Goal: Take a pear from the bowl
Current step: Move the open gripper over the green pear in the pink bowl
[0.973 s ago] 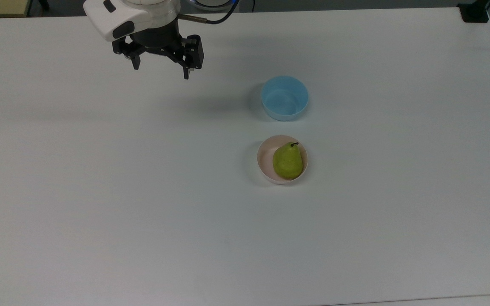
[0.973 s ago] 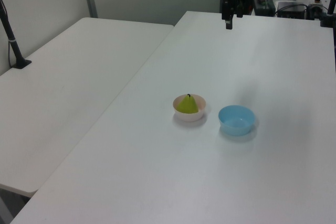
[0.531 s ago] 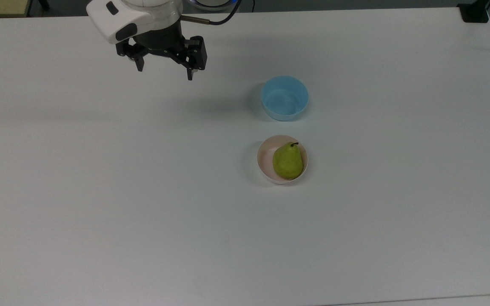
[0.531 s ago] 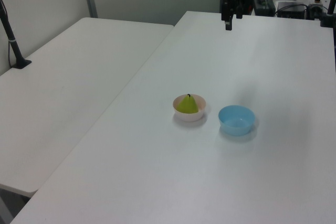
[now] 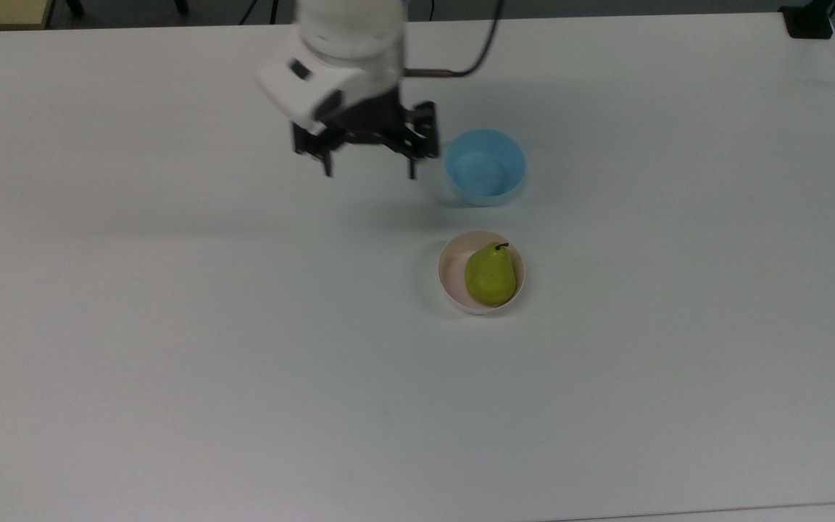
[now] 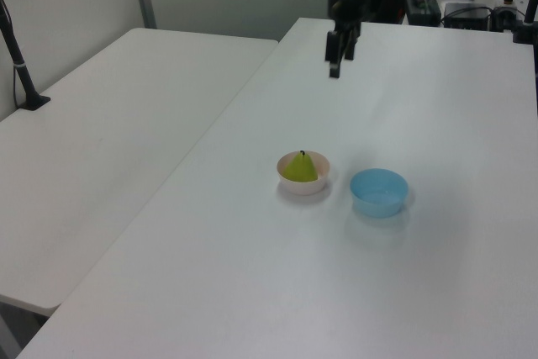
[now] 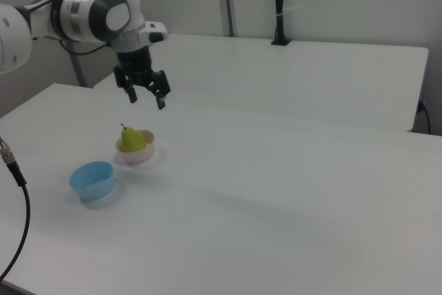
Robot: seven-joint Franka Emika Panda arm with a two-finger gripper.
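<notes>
A yellow-green pear [image 5: 491, 274] with a dark stem rests in the small pale pink bowl [image 5: 449, 270] near the middle of the white table. The right view shows the pear [image 7: 132, 141] upright in the bowl [image 7: 144, 155], as does the left view, with the pear [image 6: 300, 168] inside the bowl [image 6: 303, 186]. My gripper [image 5: 370, 174] hangs open and empty above the table, up and to the left of the pink bowl in the top view. It hovers well above the pear, as my gripper [image 7: 147, 101] and my gripper [image 6: 339, 63] both show.
A light blue bowl [image 5: 485, 167] stands empty just right of the gripper in the top view, beyond the pink bowl. A second white table [image 6: 109, 115] adjoins on the left view's left, with a black clamp post [image 6: 21, 65]. A cable [image 7: 15, 191] hangs at the right view's left edge.
The arm has swung to the top view's right and lower in the picture, from left of centre toward the bowls. The gripper stays open. Pear and bowls have not moved.
</notes>
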